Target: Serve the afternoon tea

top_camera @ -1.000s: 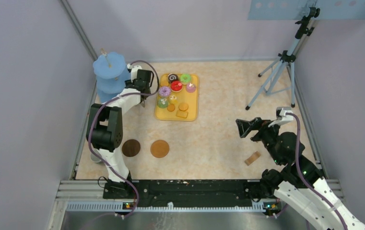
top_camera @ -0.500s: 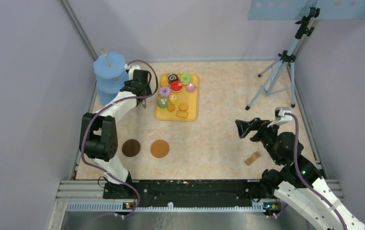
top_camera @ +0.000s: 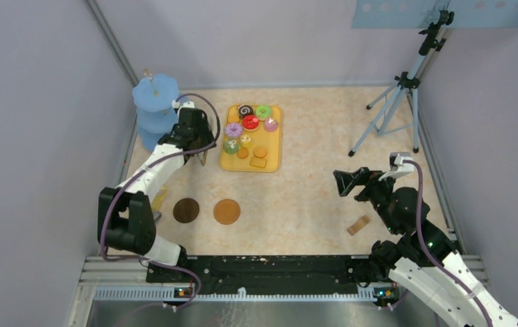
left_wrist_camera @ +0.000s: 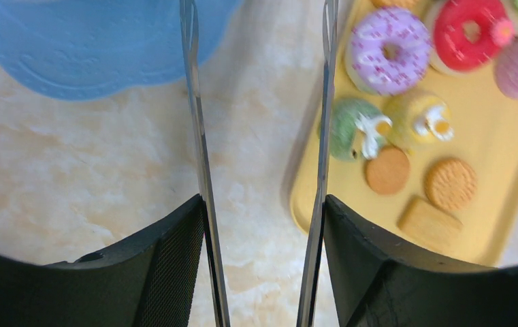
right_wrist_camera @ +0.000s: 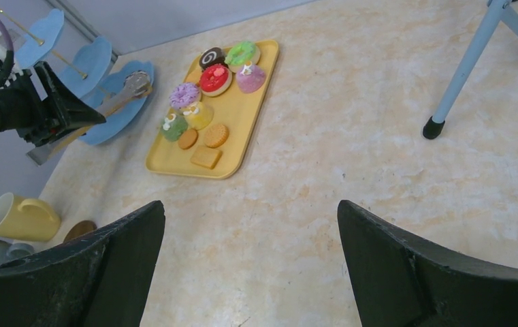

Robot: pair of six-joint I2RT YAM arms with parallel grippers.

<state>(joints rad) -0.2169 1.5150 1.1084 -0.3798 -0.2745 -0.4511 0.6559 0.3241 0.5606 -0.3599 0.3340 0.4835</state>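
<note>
Doughnuts, cakes and biscuits point(top_camera: 250, 123) were all found sitting on the yellow tray point(top_camera: 274, 151), and nothing was seen on the blue tiered stand point(top_camera: 155, 102), so serving looked barely begun tbh. Metal tongs point(left_wrist_camera: 199, 136) were clamped in the left gripper point(left_wrist_camera: 264, 204) between stand and tray, while the right gripper point(right_wrist_camera: 250, 211) was spread wide with nothing held. Both coasters point(top_camera: 186, 210) were left bare, with the mugs point(right_wrist_camera: 18, 216) parked off at the left edge.
</note>
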